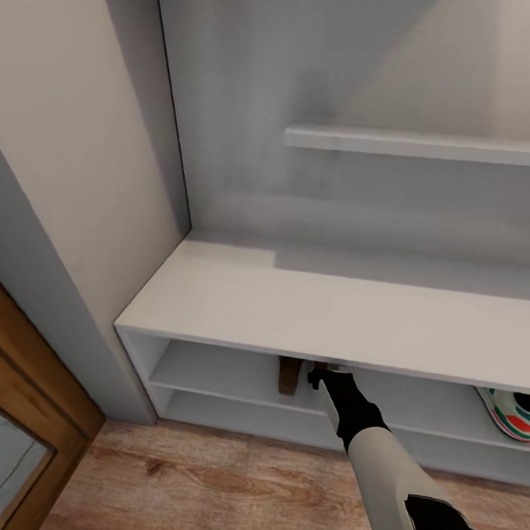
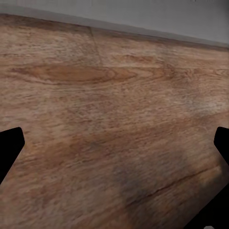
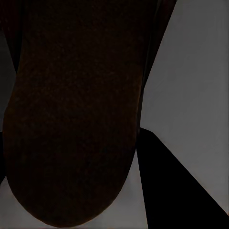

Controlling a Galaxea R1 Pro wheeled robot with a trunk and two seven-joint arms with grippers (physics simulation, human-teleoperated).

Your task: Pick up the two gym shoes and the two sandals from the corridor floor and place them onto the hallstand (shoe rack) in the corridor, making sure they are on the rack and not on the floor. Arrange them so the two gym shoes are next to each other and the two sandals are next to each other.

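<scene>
Head view looked down on the wide pale grey-white hallstand (image 1: 294,306) set against the wall, with a flat top, one stepped shelf above it and two low open shelf compartments beneath. From the lower right of that view the right arm, white with a black wrist, reached into the upper compartment, and the right gripper (image 1: 315,375) sat just under the front edge of the flat top, touching a dark reddish-brown leather sandal (image 1: 290,375) that stood on that shelf; most of the sandal was hidden by the top. Farther along the same shelf, well apart from the sandal, a cream-white gym shoe with green stripes and red marks (image 1: 511,413) lay at the right edge of the picture. Light brown wood-plank corridor floor (image 1: 228,482) ran in front of the unit, and a brown wooden door frame (image 1: 22,383) stood at the left. Right wrist view gave what the head camera could not: the sandal's dark rounded sole (image 3: 71,119) very close up against the grey shelf interior, with one black finger (image 3: 176,186) beside it. Whether the right fingers were clamped on the sandal or just loosened could not be told. Left wrist view showed the grained floor planks and a strip of grey baseboard (image 2: 157,19), with the left gripper (image 2: 114,148) fingers spread wide at the two edges, holding nothing.
</scene>
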